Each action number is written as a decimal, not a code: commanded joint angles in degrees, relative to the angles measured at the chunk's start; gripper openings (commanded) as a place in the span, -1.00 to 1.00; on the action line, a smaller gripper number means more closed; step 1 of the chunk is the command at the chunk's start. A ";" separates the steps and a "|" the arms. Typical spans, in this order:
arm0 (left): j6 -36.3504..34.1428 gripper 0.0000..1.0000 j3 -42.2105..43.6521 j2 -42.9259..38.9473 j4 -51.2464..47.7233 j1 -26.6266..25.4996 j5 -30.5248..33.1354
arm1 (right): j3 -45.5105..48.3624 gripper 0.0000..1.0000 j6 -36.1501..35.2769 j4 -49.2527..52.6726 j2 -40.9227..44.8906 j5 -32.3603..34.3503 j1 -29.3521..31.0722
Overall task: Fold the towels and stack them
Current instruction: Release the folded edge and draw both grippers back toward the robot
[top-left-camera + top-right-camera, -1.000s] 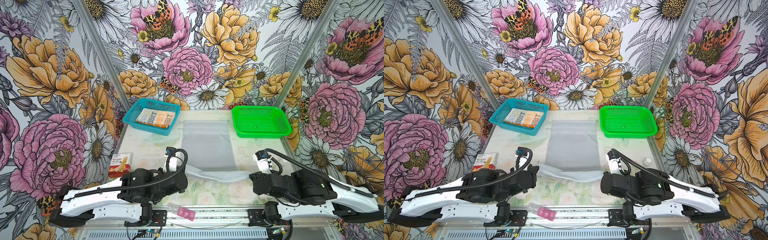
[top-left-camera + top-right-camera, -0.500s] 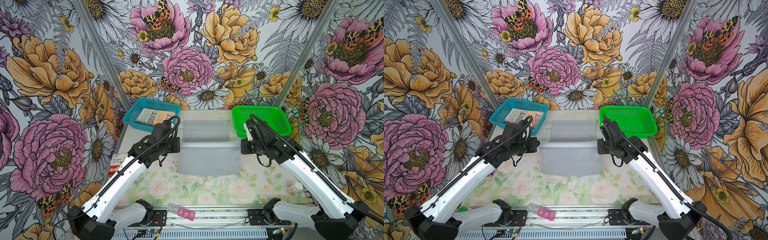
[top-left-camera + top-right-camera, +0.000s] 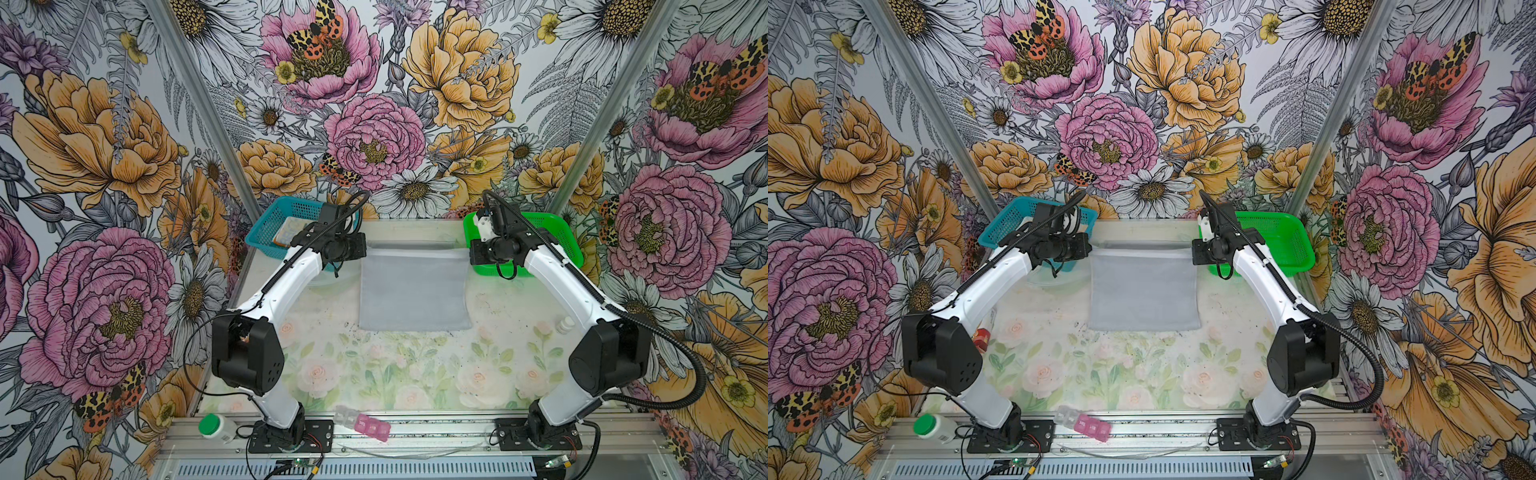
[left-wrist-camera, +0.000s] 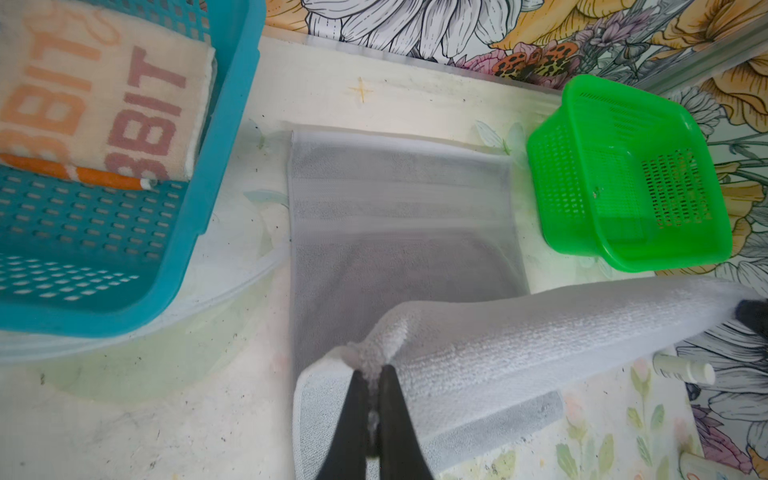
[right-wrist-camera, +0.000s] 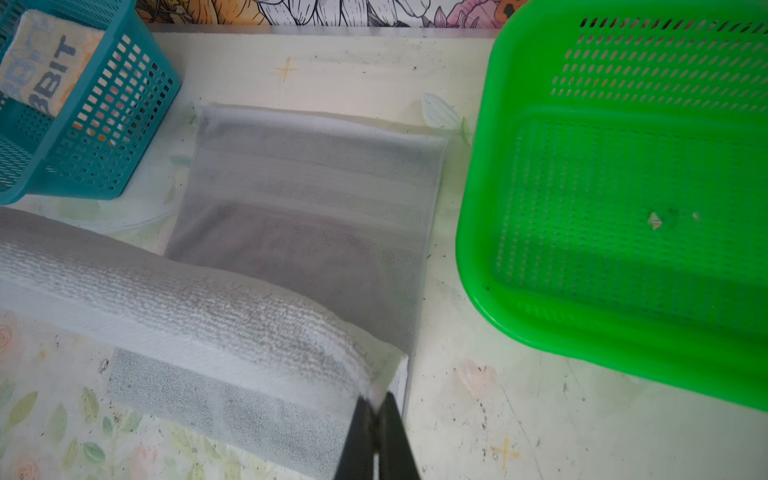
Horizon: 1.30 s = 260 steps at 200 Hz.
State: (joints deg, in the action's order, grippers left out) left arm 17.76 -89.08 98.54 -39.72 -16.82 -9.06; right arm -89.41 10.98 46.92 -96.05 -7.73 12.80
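teal basket (image 3: 268, 218): folded RABBIT towel (image 4: 104, 104) inside.
left gripper (image 4: 372, 374): pinched tight on pale grey towel (image 3: 413, 291) corner, lifted.
step: half-fold — towel mid-table.
right gripper (image 5: 376, 401): clamped on opposite corner.
next: lay held edge along far hem, then release.

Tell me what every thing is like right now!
Grey towel: doubled over, one edge held up.
Left gripper: shut on one towel corner.
Right gripper: shut on the other corner.
Striped towel: folded, in the blue basket.
Blue basket: upright, holding it.
Green basket: upright, no towel inside.
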 commanded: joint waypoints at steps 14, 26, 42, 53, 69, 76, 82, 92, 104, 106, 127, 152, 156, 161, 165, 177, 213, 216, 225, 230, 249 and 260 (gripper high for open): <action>-0.17 -1.00 -7.38 8.22 2.29 1.06 5.35 | -6.53 -1.00 -1.75 -2.97 -7.67 -1.96 -2.54; -0.44 -1.00 -9.03 10.30 2.20 1.39 5.73 | -8.43 -1.00 -2.06 -2.97 -10.65 -2.54 -2.97; -0.31 -1.00 -11.00 12.84 2.22 1.82 5.80 | -10.62 -1.00 -2.40 -3.01 -13.95 -2.46 -3.34; -0.52 -1.00 -12.34 14.62 2.27 2.10 5.81 | -12.25 -1.00 -2.79 -2.95 -15.91 -2.15 -3.46; -0.44 -1.00 -13.68 16.59 2.20 2.49 6.50 | -15.01 -1.00 -3.09 -2.84 -18.74 -2.42 -3.56; -0.40 -1.00 -14.12 17.16 2.20 2.66 7.04 | -16.19 -1.00 -3.18 -2.82 -19.82 -2.71 -3.48; -0.35 -1.00 -14.36 17.63 2.21 2.83 7.44 | -17.31 -1.00 -3.20 -2.80 -20.76 -2.93 -3.56; -0.40 -1.00 -14.70 18.27 2.32 3.00 7.94 | -18.97 -1.00 -3.15 -2.79 -22.18 -3.15 -3.63; -0.58 -1.00 -15.58 19.29 2.29 3.14 8.09 | -20.89 -1.00 -3.00 -2.64 -23.97 -3.52 -3.72; -0.65 -1.00 -15.70 19.55 2.33 3.14 8.09 | -21.14 -1.00 -2.92 -2.62 -24.26 -3.52 -3.72; -1.82 -1.00 -18.01 22.48 2.85 3.38 6.65 | -23.36 -1.00 -2.68 -2.51 -27.21 -3.23 -3.68; -3.59 -0.92 -22.43 26.58 3.03 3.21 5.29 | -25.42 -1.00 -2.91 -2.53 -30.51 -3.45 -3.71; -3.95 -0.91 -23.24 27.04 2.99 3.13 5.53 | -26.17 -1.00 -3.17 -2.53 -31.24 -3.79 -3.73; -4.46 -0.81 -24.12 27.47 2.99 3.01 5.89 | -27.22 -0.93 -3.72 -2.32 -32.15 -4.31 -3.72; -4.94 -0.71 -24.73 27.67 3.01 2.79 6.14 | -28.00 -0.71 -4.05 -2.07 -32.86 -4.79 -3.72; -6.94 -0.64 -25.64 27.19 3.07 1.96 7.01 | -29.17 -0.07 -5.46 -2.08 -33.26 -6.95 -3.67; -11.20 0.28 -17.18 18.36 4.74 -2.42 18.65 | -23.43 0.67 -8.20 -2.27 -24.80 -2.69 -1.02; -11.17 0.29 -15.70 17.19 4.74 -2.88 19.54 | -22.57 0.67 -8.33 -2.22 -23.37 -2.20 -0.64; -10.31 0.31 -10.40 13.17 5.09 -4.26 22.80 | -18.16 0.67 -8.32 -2.27 -19.14 -0.16 0.71; -9.59 0.31 -6.67 10.68 5.49 -5.16 23.90 | -15.48 0.67 -7.78 -2.34 -16.52 1.08 1.64; -4.29 0.32 9.53 0.45 8.17 -8.17 23.20 | -4.07 0.66 -3.07 -2.47 -7.25 2.55 3.86; -0.75 0.29 18.29 -3.88 10.17 -9.54 21.48 | 2.28 0.62 0.29 -3.08 -2.67 1.09 4.65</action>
State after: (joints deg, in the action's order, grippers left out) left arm 11.18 -84.05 102.85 -32.88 -23.92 10.31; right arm -96.36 5.85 44.18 -109.25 -7.77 15.09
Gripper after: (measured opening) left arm 0.655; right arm 0.822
